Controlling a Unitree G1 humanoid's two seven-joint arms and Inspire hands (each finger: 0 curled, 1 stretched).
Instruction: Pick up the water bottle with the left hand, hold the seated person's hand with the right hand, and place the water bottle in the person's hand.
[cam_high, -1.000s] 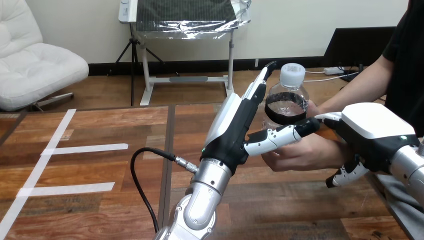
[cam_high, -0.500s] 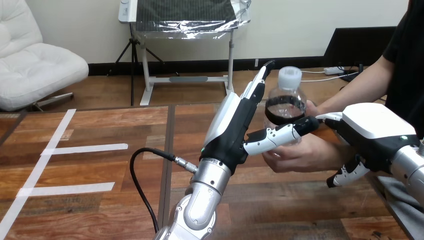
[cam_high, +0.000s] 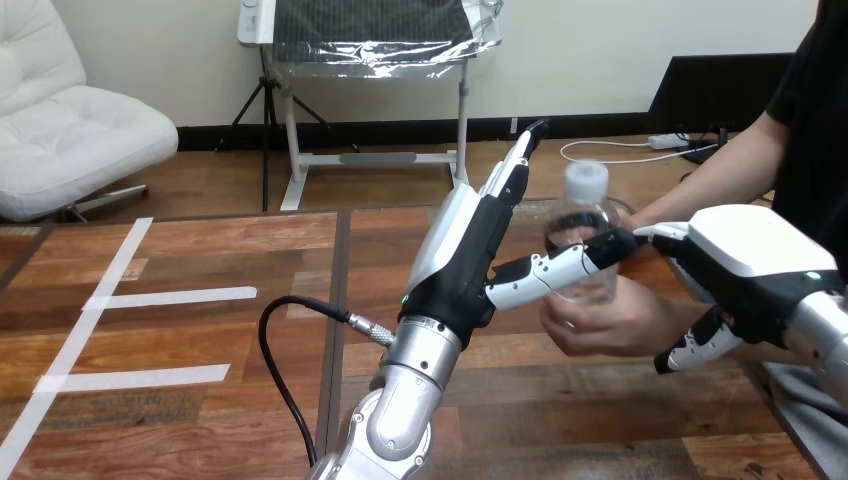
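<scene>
The wide-open left hand (cam_high: 468, 262) touches the water bottle (cam_high: 578, 212) in the person's hand (cam_high: 600, 322). The right hand (cam_high: 752, 262) is open beside the person's wrist (cam_high: 672, 308).

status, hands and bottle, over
Left hand open, thumb across the water bottle, which sits in the person's hand. Right hand open beside the person's wrist. Nothing in the way.

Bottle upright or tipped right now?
Upright: the water bottle stands with its white cap on top, its lower part wrapped in the person's hand; the thumb of the left hand crosses its front.
</scene>
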